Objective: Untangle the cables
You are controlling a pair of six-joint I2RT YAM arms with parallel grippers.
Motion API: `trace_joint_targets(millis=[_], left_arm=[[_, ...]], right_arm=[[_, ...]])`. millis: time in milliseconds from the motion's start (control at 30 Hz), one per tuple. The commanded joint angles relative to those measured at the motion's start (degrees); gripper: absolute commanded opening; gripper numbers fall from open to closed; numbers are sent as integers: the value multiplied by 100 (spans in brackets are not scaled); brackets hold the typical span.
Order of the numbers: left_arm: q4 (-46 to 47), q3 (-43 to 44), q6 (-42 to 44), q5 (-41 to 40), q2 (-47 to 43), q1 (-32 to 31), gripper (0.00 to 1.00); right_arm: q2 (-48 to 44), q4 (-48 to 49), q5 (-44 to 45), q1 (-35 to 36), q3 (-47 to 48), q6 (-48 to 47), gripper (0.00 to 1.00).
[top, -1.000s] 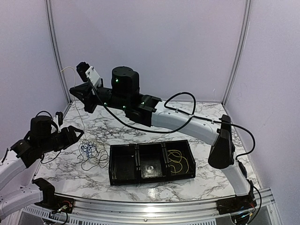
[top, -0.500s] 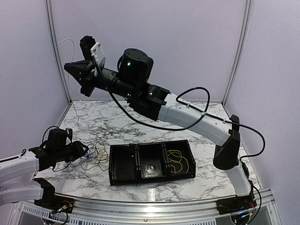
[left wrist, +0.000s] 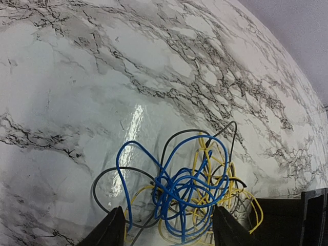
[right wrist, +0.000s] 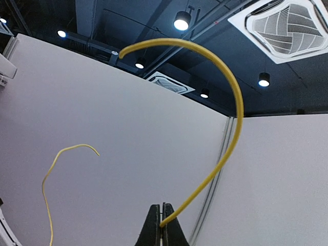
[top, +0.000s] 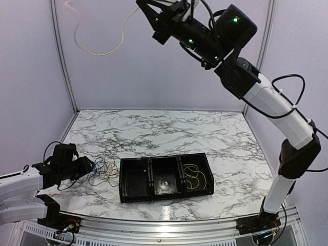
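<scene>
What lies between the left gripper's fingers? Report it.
Left wrist view: blue and yellow strands of the cables lie between the fingers of the left gripper.

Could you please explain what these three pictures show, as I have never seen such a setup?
These are two robot arms, left and right, bolted to a marble-patterned table. One picture looks down from above; the other two come from cameras on the wrists. On the table lie a tangle of thin blue, yellow and grey wires and a black three-compartment tray, with yellow wire loops in its right compartment. The left gripper stands open astride the tangle. The right gripper, raised high, pinches one long yellow wire.
</scene>
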Motion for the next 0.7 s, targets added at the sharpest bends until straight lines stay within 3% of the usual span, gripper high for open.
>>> trace_joint_targets(millis=[0, 100, 367, 667], left_arm=[[-556, 479, 191, -358, -302, -12, 64], [-894, 756, 303, -476, -350, -7, 69], [-1425, 1612, 671, -771, -273, 1, 73], [-1659, 2252, 1014, -767, 293, 10, 74]], right_arm=[[-689, -460, 24, -488, -1237, -323, 0], [-1474, -436, -46, -806, -2624, -653, 0], [-3263, -1558, 119, -1369, -4963, -1128, 0], [-4711, -2989, 637, -1418, -6571, -1304, 0]])
